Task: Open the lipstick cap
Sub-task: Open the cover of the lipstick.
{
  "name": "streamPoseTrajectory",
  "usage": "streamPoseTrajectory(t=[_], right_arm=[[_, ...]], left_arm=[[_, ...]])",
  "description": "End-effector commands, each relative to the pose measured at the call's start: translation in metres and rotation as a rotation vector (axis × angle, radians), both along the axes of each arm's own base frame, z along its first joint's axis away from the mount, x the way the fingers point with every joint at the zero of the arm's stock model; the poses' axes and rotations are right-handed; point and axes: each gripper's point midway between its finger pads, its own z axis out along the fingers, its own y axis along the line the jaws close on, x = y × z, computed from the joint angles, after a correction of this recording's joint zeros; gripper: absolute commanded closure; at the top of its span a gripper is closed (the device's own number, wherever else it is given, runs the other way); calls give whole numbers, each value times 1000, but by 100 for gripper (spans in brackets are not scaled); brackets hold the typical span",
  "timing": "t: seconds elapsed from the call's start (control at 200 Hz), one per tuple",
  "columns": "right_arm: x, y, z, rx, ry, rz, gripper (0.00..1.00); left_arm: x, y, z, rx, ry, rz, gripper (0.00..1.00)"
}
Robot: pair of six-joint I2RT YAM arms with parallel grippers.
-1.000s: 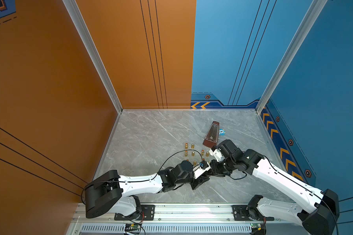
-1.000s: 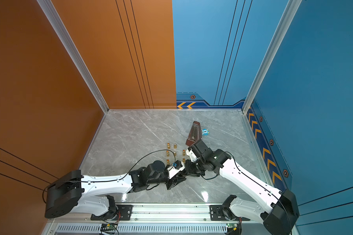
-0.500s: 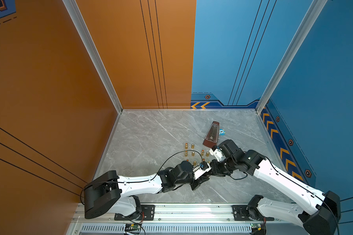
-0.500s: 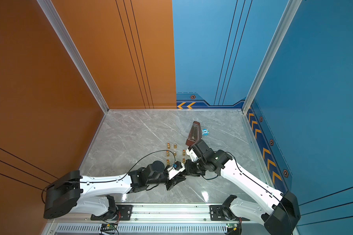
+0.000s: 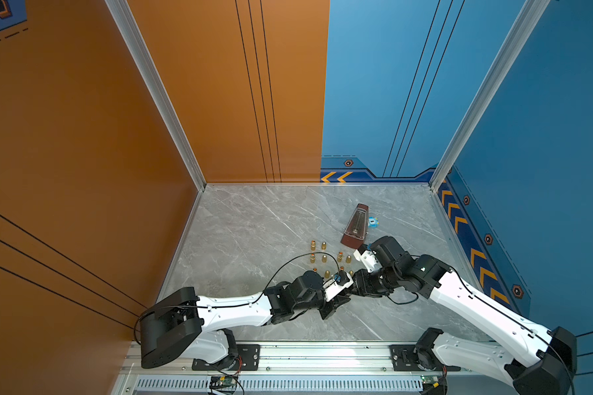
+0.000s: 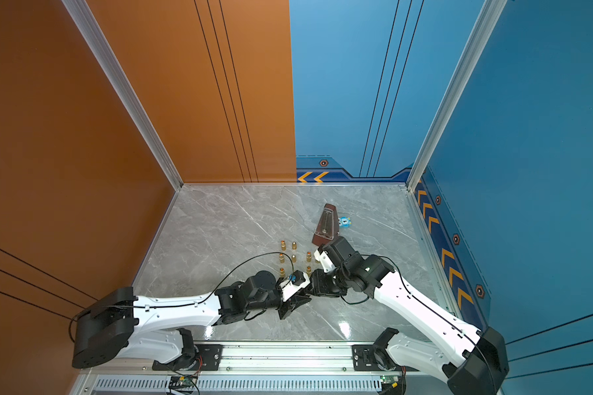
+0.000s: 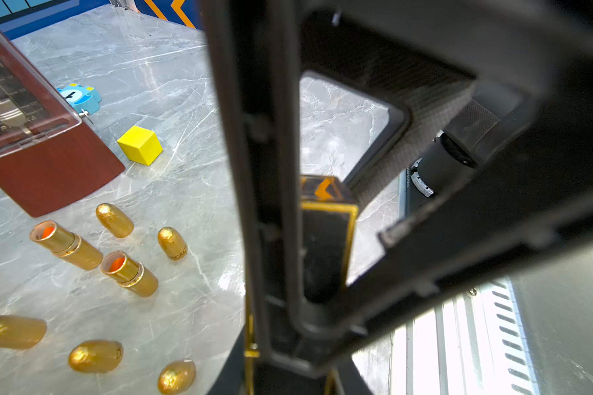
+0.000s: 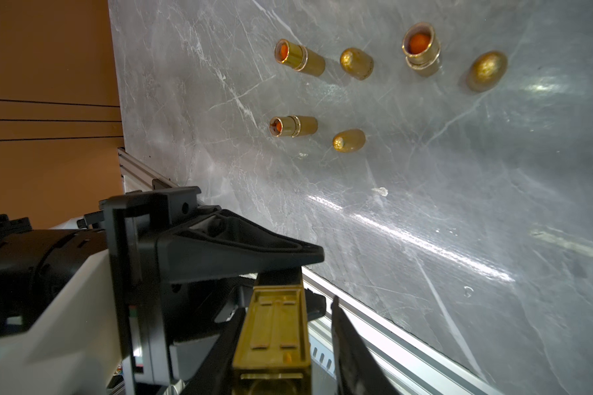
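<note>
- I count two robot arms, the left arm [image 5: 233, 307] and the right arm [image 5: 476, 302].
- There is one brown metronome [image 5: 355, 225]. One little blue toy clock [image 5: 373, 222] sits just beside it, and one yellow cube [image 7: 140, 145] sits near its wide end.
- Small gold bits stand on the grey table [image 5: 254, 222] near the metronome. In a top view I count about ten, but they are tiny there.
- Up close I see three open gold tubes [image 8: 299, 56] with orange inside and three round gold caps [image 8: 356, 63].
- There is one square black-and-gold lipstick [image 8: 273, 338]. It is up in the air where the two arms meet, past the gold bits from the metronome.
- Both arms are in almost the same spot as a second ago. The metronome and the gold bits have not moved.
- The left gripper [image 8: 302, 278] is squeezed tight on the dark end of the lipstick, and one finger [image 8: 240, 246] presses down on it.
- The right gripper [image 8: 288, 307] is a little bit open around the gold end. One finger [image 8: 216, 352] touches the side, and the other finger [image 8: 351, 349] stands off with a small gap.
- I cannot tell if the cap has come off.
</note>
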Motion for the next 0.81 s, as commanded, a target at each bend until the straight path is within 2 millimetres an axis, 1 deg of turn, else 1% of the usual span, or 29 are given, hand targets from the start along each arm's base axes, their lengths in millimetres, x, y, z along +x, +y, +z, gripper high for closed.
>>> streamPoseTrajectory(t=[0.0,0.125,0.265,0.35,0.485,0.666,0.681,0.801], right_arm=[[2,-7,-3,-27,-41,5,60],[3,-8,-4,-32,-47,7,67],[3,-8,-5,-35,-49,10,70],[3,-9,-6,-42,-54,11,74],[3,-10,-5,-39,-63,15,76],[3,-10,1,-26,-84,17,78],[9,-15,1,-26,-85,-11,78],[10,-17,7,-14,-98,-23,78]], left_arm=[[0,1,1,-9,-2,11,100],[0,1,0,-7,0,13,100],[1,2,-1,-7,1,13,100],[0,1,-1,-6,3,12,100],[0,4,-4,-1,6,17,100],[1,12,-10,12,11,40,100],[1,13,-10,12,12,43,100],[3,21,-15,19,17,67,100]])
